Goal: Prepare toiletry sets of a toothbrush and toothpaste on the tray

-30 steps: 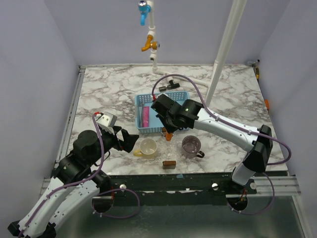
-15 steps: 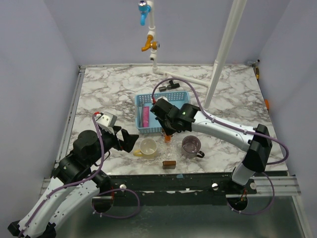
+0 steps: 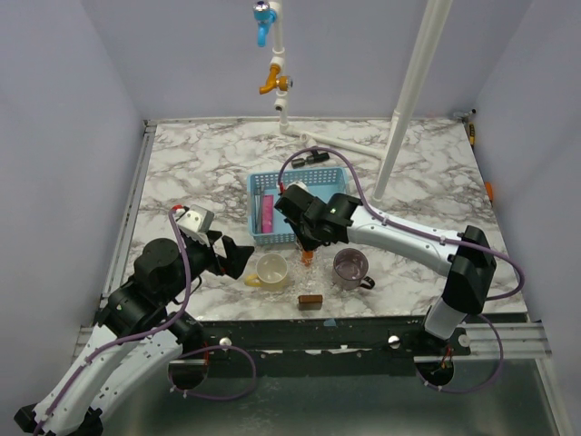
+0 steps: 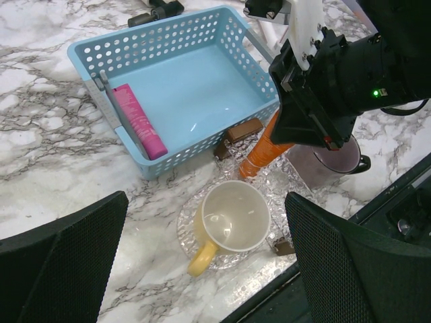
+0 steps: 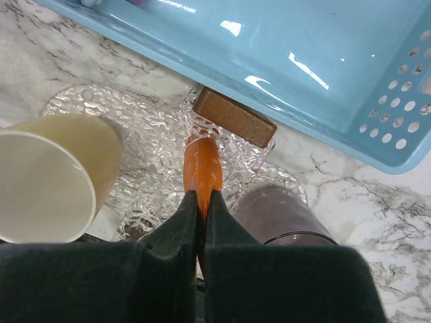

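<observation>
Here your right gripper (image 5: 202, 199) pinches the toothpaste (image 5: 203, 168) over the tray (image 5: 151, 178) by the tabletop's (image 3: 200, 168) front edge; your left gripper (image 3: 243, 260) gapes empty.

The right tool (image 5: 201, 196) hides the upper end of the orange toothpaste (image 5: 202, 165).

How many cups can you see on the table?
2. The cream cup sits left of the orange toothpaste tube; the purple cup stands to the tube's right. No other cup seems hidden.
</observation>
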Available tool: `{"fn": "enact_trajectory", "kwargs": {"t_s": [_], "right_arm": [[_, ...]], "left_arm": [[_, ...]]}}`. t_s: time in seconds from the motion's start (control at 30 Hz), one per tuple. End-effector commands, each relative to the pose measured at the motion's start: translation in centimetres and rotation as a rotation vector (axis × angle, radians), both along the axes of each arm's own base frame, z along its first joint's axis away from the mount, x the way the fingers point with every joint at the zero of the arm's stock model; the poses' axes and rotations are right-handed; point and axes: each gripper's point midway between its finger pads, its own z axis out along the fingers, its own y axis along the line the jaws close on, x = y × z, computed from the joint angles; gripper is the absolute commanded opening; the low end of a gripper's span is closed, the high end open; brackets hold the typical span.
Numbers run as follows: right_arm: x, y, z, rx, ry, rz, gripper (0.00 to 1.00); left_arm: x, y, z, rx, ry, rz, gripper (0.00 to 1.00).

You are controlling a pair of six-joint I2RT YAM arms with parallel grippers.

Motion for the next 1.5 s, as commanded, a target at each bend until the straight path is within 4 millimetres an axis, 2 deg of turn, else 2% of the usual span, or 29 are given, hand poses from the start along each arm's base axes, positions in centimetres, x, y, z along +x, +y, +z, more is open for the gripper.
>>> {"fn": "enact_trajectory", "kwargs": {"t_s": [0.0,0.07,0.2,0.43,0.53,0.67,0.83,1.07,1.27,1.47], "right_arm": [[0.2,0.4,-0.7,0.0,-0.009,-0.012,0.0],[0.2,0.4,-0.7,-0.004,-0.008,-0.012,0.05],[0.3,0.3,-0.3,-0.002,-0.018,-0.019,0.23],[1.0,0.5,2.1,0.022,-0.063,-0.028,0.38],[1.5,0.9,3.7,0.049,-0.093,-0.032,0.41],[2.3,1.9,6.1,0.096,-0.136,-0.029,0.5],[4.1,3.6,7.5,0.117,-0.186,-0.042,0.54],[7.3,6.0,7.6,0.148,-0.206,-0.069,0.54],[10.1,7.0,5.8,0.185,-0.168,-0.12,0.51],[11.9,8.6,3.2,0.229,-0.113,-0.165,0.49]], "left_arm": [[0.4,0.2,-0.7,0.02,0.0,0.02,0.99],[0.4,0.2,-0.7,0.02,0.001,0.018,0.99],[0.5,0.2,-0.7,0.021,0.002,0.018,0.99],[0.5,0.2,-0.8,0.022,0.004,0.018,0.99],[0.5,0.2,-0.8,0.025,0.006,0.019,0.99],[0.5,0.1,-0.9,0.027,0.008,0.02,0.99],[0.6,0.2,-1.0,0.029,0.01,0.026,0.99],[0.7,0.6,-0.9,0.03,0.004,0.046,0.99],[0.9,0.8,-0.9,0.034,0.001,0.059,0.99],[1.0,1.0,-0.8,0.034,-0.005,0.07,0.99]]}}
